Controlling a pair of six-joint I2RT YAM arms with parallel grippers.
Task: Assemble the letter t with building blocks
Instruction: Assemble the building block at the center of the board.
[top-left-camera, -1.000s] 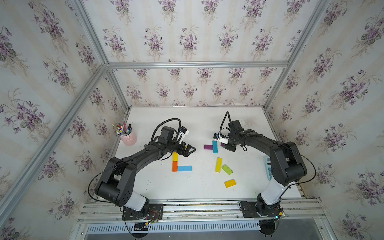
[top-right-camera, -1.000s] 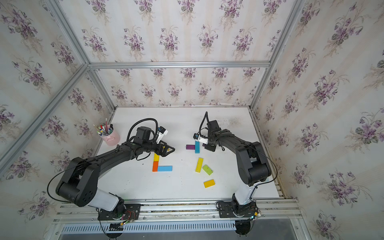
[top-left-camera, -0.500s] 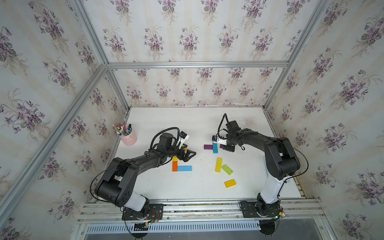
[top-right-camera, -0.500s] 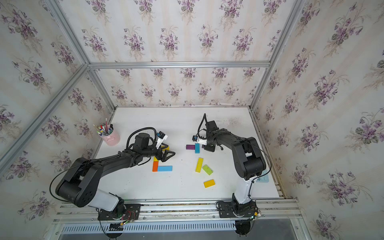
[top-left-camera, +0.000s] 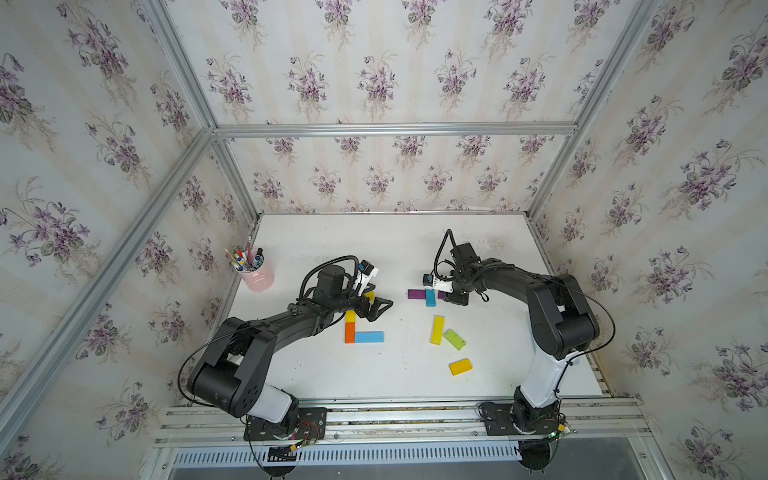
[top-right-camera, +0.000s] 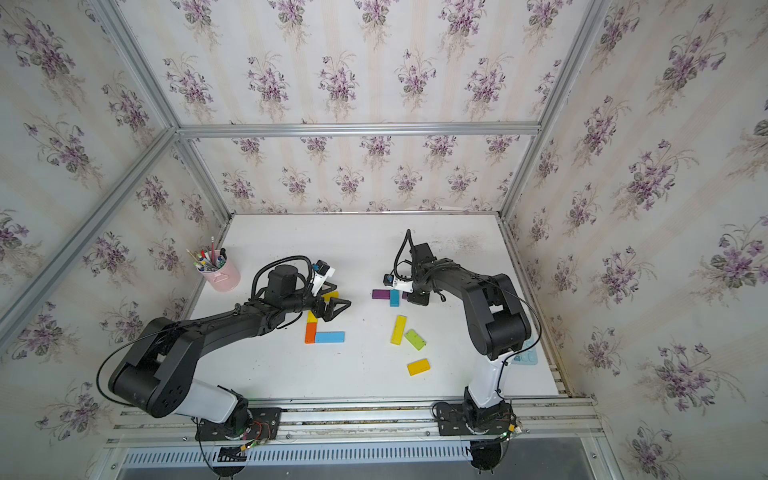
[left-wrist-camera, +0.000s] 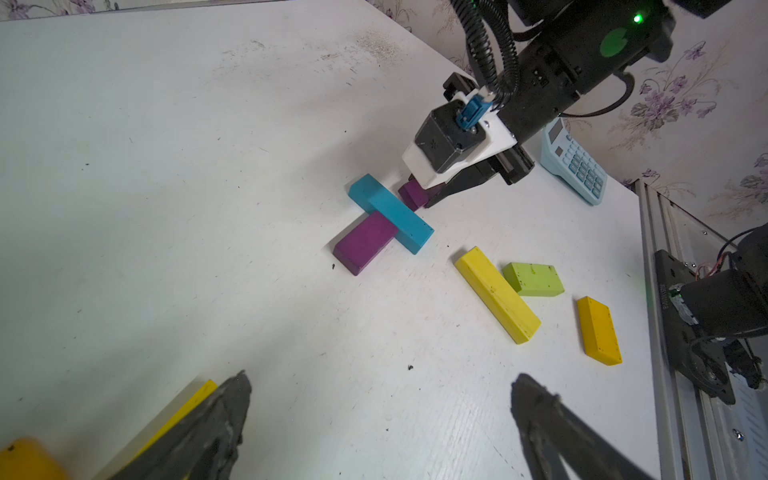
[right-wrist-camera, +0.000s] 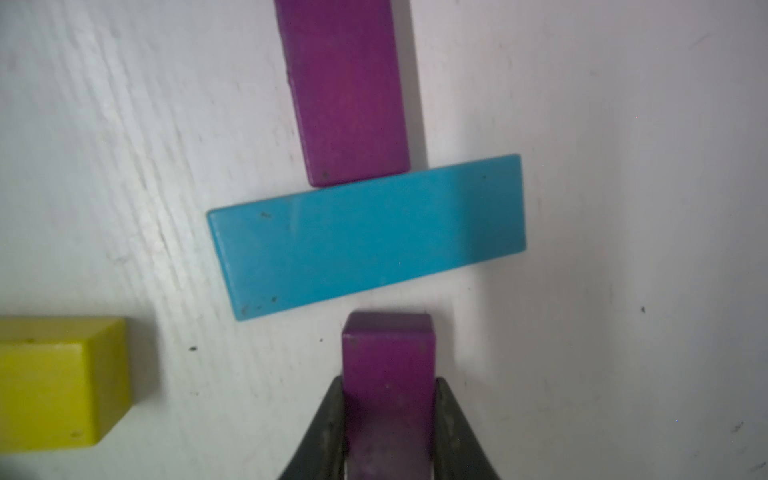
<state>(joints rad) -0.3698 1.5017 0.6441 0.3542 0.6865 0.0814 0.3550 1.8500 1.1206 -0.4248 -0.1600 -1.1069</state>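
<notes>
Purple painted wood sits between the jaws of the right gripper (right-wrist-camera: 388, 395): a short purple wooden block (right-wrist-camera: 388, 353), pinched by its two long sides, the jaws closed to its width. It is low at the white tabletop (top-left-camera: 374, 249), its free end facing the long side of a flat teal rectangular block (right-wrist-camera: 368, 235) with a thin gap between them. On the teal block's far side, a longer purple rectangular block (right-wrist-camera: 347, 87) butts end-on against it, so these three look like the crossbar and upper stem of the letter t. The foot lies well apart, near the left arm: a short orange block (top-left-camera: 350, 332) with a light blue block (top-left-camera: 369, 336) against its side and a small yellow block (top-left-camera: 351, 316) just beyond it. The left gripper (left-wrist-camera: 382, 378) hangs by that group, jaws spread wide and empty.

To do this step well, I would ease the held block forward until its end just meets the teal face and no further. The teal piece lies slightly skewed, and a firm push would likely turn it off its purple neighbour. The held block also looks a touch off the longer purple block's line, so a small sideways correction should come first. Then part the jaws a little and lift straight up, so neither finger drags it. A long yellow block (top-left-camera: 437, 329), a lime green block (top-left-camera: 454, 339) and an amber block (top-left-camera: 460, 367) lie loose nearby
</notes>
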